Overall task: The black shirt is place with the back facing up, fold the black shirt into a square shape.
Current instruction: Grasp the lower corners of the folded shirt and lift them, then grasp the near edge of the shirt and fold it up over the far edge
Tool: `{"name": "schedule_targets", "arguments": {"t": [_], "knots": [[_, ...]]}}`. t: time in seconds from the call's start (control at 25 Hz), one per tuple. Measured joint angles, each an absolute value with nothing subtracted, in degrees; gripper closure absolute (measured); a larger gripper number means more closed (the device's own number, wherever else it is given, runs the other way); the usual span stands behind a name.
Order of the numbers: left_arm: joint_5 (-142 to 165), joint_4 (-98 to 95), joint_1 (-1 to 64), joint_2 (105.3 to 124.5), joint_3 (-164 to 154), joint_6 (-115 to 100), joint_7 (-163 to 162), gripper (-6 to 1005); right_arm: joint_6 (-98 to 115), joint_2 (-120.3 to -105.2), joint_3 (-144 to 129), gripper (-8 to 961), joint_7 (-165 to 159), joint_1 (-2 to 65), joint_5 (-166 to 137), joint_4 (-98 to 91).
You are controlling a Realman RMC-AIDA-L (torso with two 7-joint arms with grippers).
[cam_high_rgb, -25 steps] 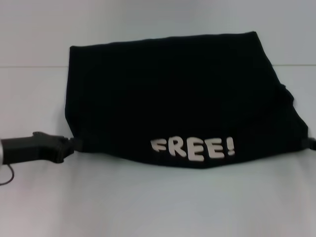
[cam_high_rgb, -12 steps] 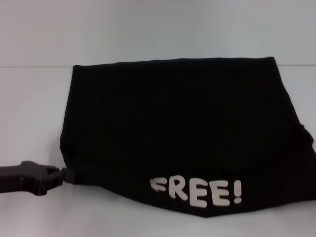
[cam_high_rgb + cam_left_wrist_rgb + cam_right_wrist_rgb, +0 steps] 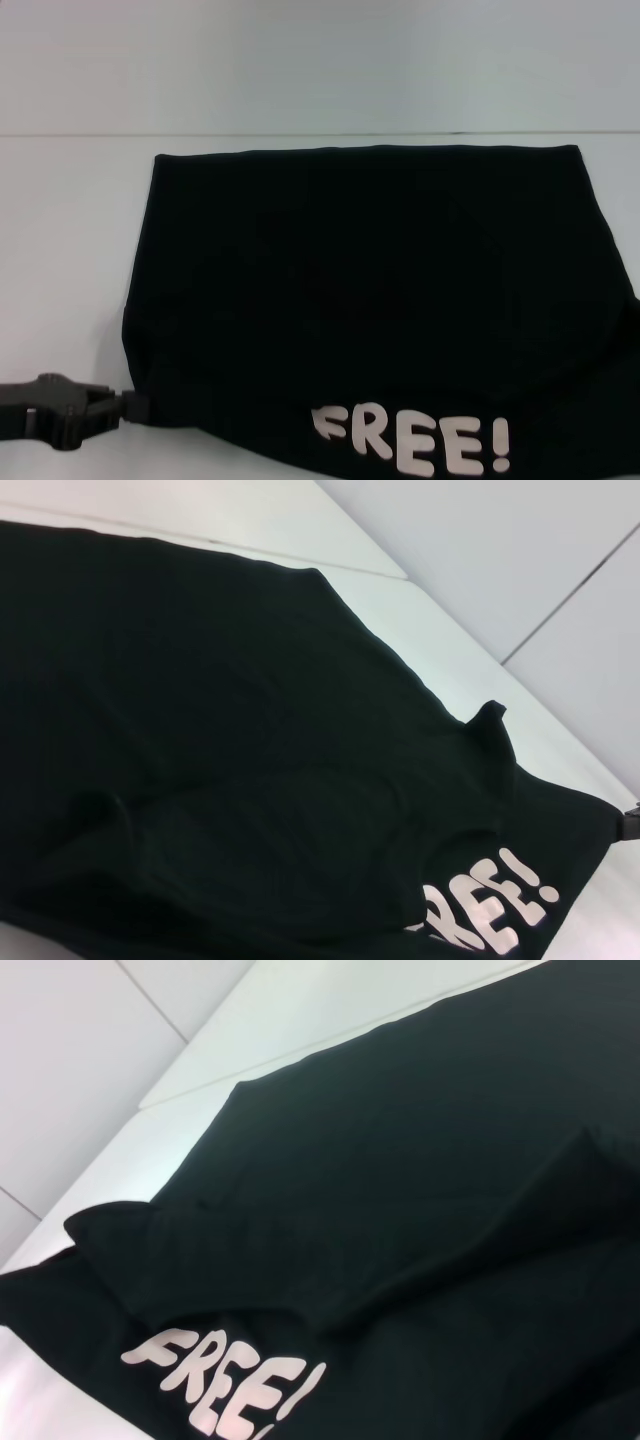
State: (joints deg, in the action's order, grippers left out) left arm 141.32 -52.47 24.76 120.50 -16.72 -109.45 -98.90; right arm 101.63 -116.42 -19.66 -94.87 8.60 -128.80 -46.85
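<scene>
The black shirt lies across the white table, with a layer drawn over it toward me. White "FREE!" lettering shows on that layer's near edge. My left gripper sits low at the near left, shut on the shirt's left edge. The head view does not show my right gripper. In the left wrist view a sliver of the right gripper shows, and the far corner of the shirt runs taut up to it. In the right wrist view the shirt has a raised fold and the lettering.
The white table shows bare to the left of the shirt. Behind the shirt, a thin seam crosses the table.
The lettered edge of the shirt has travelled toward me and lower in the head view. My left gripper moved with it. The shirt's far fold line also slid nearer.
</scene>
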Motion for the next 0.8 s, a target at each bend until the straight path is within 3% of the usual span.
{"name": "schedule_targets", "arguments": {"t": [0.24, 0.48, 0.8], "knots": [[142.5, -52.6, 24.2, 120.49, -16.4, -111.7, -98.8, 973, 103.2, -116.39, -18.1, 924, -94.5, 7.8, -129.3, -46.8], [141.7, -50.5, 28.6, 119.01, -13.3, -109.4, -100.0, 972, 101.5, -115.0, -15.1, 923, -96.2, 12.7, -129.4, -46.1], [139.8, -41.5, 38.9, 115.29, -13.2, -91.6, -105.8, 970, 91.8, -110.9, -14.9, 923, -103.3, 24.8, -131.3, -41.5]]}}
